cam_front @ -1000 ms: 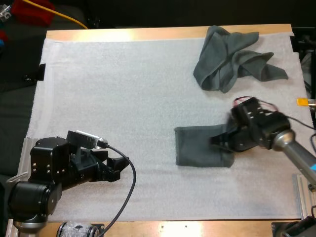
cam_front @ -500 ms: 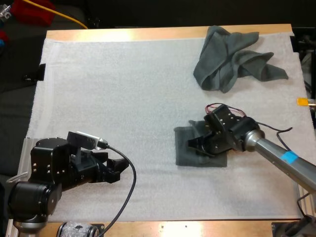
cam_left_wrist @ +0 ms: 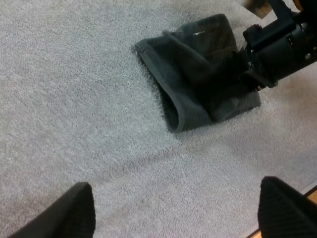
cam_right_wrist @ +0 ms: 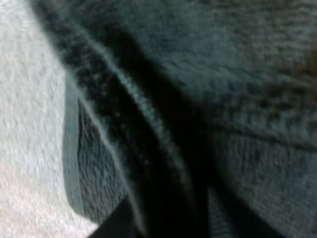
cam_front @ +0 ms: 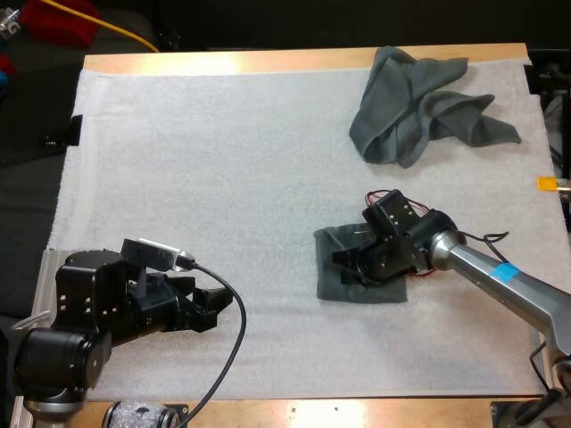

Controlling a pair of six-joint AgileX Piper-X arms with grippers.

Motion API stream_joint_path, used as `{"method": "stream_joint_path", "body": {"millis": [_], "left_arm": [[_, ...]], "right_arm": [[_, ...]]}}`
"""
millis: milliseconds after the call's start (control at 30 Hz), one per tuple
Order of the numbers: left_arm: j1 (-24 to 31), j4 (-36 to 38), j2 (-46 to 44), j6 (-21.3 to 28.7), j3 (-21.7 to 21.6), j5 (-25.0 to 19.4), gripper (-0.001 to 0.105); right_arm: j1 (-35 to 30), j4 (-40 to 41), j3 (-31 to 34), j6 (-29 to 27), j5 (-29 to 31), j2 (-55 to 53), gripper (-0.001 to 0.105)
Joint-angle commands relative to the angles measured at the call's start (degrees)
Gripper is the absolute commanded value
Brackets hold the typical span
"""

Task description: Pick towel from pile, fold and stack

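Well, the left tool point(cam_front: 212, 308) hangs open over the mat point(cam_front: 223, 160) at the near side of the desk point(cam_front: 268, 61), clear of everything. The towel point(cam_front: 332, 283) lies part-folded right of the mat's middle, its rounded doubled edge facing the left arm. The right tool point(cam_front: 352, 261) sits low on the top layer; whether it grips the cloth I cannot tell. The risk, as I judge it, is that a pull across the mat's nap drags the lower layer and skews the fold. The loose flap could also spring back once let go, leaving uneven edges. The pile point(cam_front: 419, 102) lies well apart at the far right, so it is unlikely to snag.
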Motion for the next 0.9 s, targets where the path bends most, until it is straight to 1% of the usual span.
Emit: {"method": "stream_joint_path", "body": {"millis": [0, 100, 167, 333, 433, 533, 667, 867], "left_arm": [[-0.3, 0.0, -0.1, -0.1, -0.3, -0.3, 0.066], [-0.3, 0.0, -0.1, -0.1, -0.3, -0.3, 0.066], [-0.3, 0.0, -0.1, -0.1, -0.3, -0.3, 0.066], [-0.3, 0.0, -0.1, 0.3, -0.3, -0.3, 0.066], [-0.3, 0.0, -0.1, 0.4, -0.3, -0.3, 0.066], [-0.3, 0.0, -0.1, 0.4, -0.3, -0.3, 0.066], [-0.3, -0.1, -0.1, 0.4, -0.3, -0.3, 0.066], [-0.3, -0.1, -0.1, 0.4, -0.3, -0.3, 0.066]], "right_arm": [[0.1, -0.4, -0.5, 0.3, -0.7, -0.2, 0.041], [0.1, -0.4, -0.5, 0.3, -0.7, -0.2, 0.059], [0.1, -0.9, -0.5, 0.3, -1.1, -0.3, 0.063], [0.1, -4.9, -0.5, 0.4, -6.7, -0.7, 0.063], [0.1, -6.0, -0.5, 1.7, -8.4, -1.2, 0.063], [0.8, -6.0, -0.5, 2.4, -8.4, -1.2, 0.063], [3.3, -6.0, -0.5, 2.5, -7.9, -1.2, 0.063], [6.9, -8.0, -0.5, 3.4, -4.8, -1.2, 0.063]]}}
